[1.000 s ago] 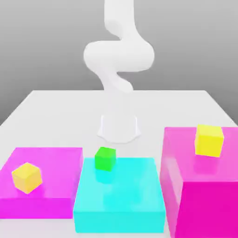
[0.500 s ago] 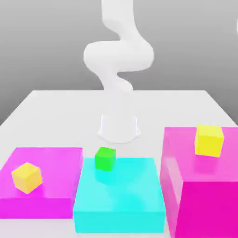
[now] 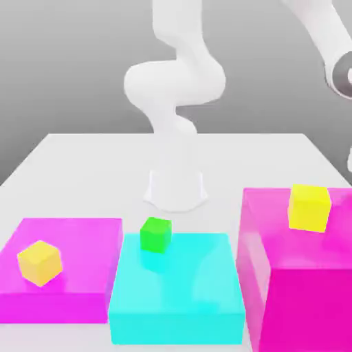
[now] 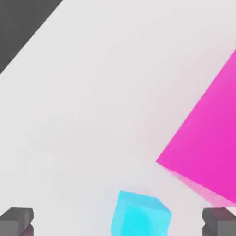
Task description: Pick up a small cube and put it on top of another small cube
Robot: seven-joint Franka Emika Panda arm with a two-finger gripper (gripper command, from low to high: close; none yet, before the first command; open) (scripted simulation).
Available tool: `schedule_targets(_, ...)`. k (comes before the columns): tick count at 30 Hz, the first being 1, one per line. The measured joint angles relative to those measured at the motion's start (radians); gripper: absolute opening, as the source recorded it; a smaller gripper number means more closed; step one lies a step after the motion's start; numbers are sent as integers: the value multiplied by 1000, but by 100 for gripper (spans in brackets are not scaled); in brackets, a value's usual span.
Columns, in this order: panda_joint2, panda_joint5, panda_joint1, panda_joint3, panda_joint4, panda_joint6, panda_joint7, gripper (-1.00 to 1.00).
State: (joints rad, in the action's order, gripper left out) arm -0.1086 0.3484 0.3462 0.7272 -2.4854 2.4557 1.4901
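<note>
Cube below the open jaws, grip judged yet to come

Cyan cube [image 4: 140, 221] stands on the white surface [image 4: 83, 115], close to one corner of the pink block [image 4: 207, 138]. In the hand view it lies within the span of the jaws, which stand wide apart and hold nothing. Its sides look slightly turned from their closing line, so a small twist may be needed before they come down around it. I take it for the cube to lift; the green cube [image 3: 156, 235] and the two yellow cubes [image 3: 309, 207] are possible bases. In the exterior view, the arm [image 3: 320, 31] reaches out high at the right, its outer part sloping downward.
</note>
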Motion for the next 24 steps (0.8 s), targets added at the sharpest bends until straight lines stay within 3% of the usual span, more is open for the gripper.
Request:
schedule_targets(3, -28, 2, -13, -19, -88, 118, 48, 0)
schedule_targets(8, -11, -100, -100, -52, -229, 332, 17, 0)
schedule_targets(18, -215, 264, 117, -373, -183, 489, 295, 0)
schedule_targets(19, -236, 287, 145, -406, -177, 503, 316, -100)
schedule_targets(24, -236, 288, 144, -406, -177, 506, 317, -100)
